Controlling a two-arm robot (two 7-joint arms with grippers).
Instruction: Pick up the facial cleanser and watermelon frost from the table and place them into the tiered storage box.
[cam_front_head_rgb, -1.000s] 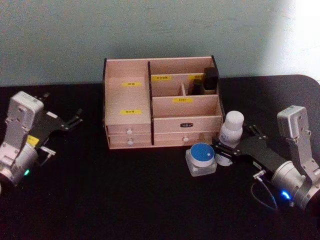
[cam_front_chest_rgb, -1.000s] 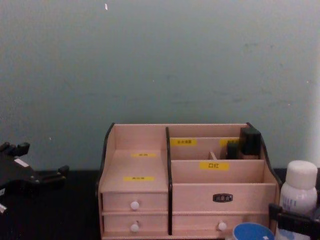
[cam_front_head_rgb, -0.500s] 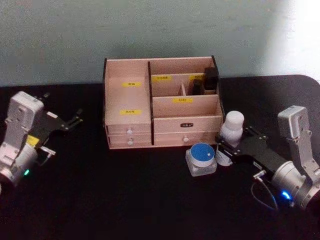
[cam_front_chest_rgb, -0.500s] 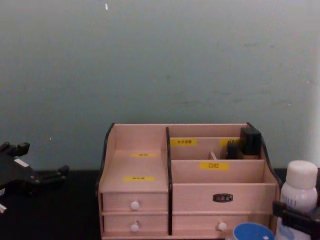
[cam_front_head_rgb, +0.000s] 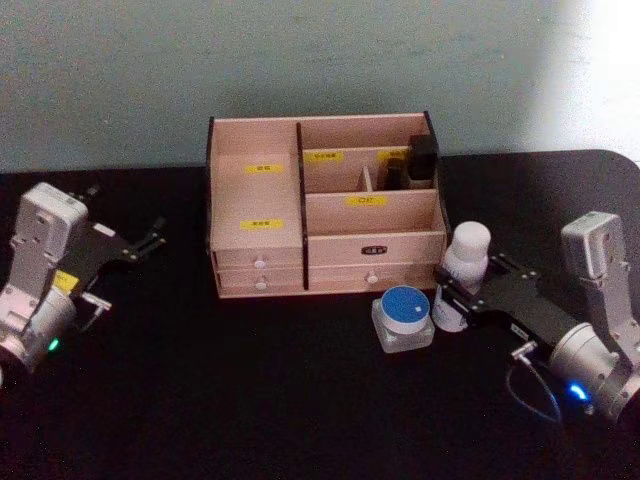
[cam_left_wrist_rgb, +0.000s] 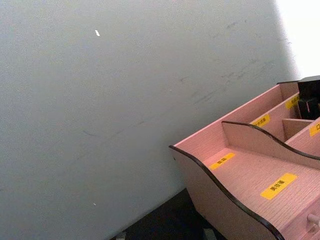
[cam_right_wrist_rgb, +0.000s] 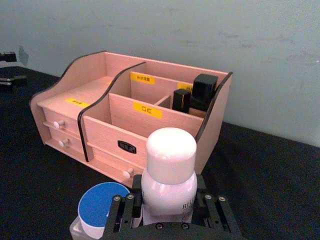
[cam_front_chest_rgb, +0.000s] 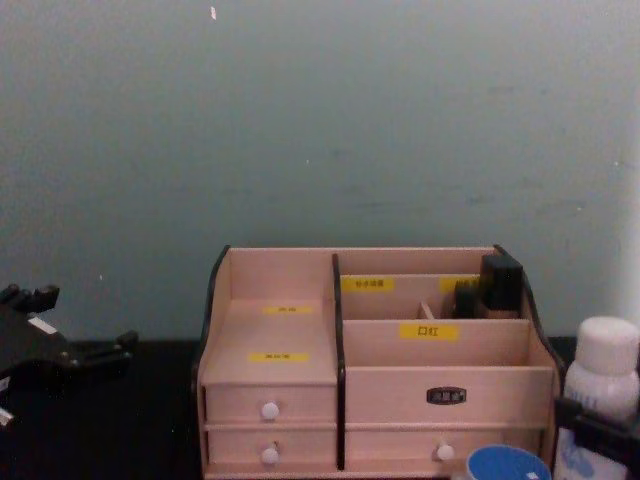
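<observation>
- White-capped bottle (cam_front_head_rgb: 463, 262) stands upright just beside the front right corner of the tiered storage box (cam_front_head_rgb: 375, 245), with the blue-lidded jar (cam_front_head_rgb: 403, 318) just to its left.
- Your right gripper (cam_front_head_rgb: 455, 290) is clenched around the bottle's middle.
- Your left gripper (cam_front_head_rgb: 150, 236) sits released, well left of the box.
</observation>
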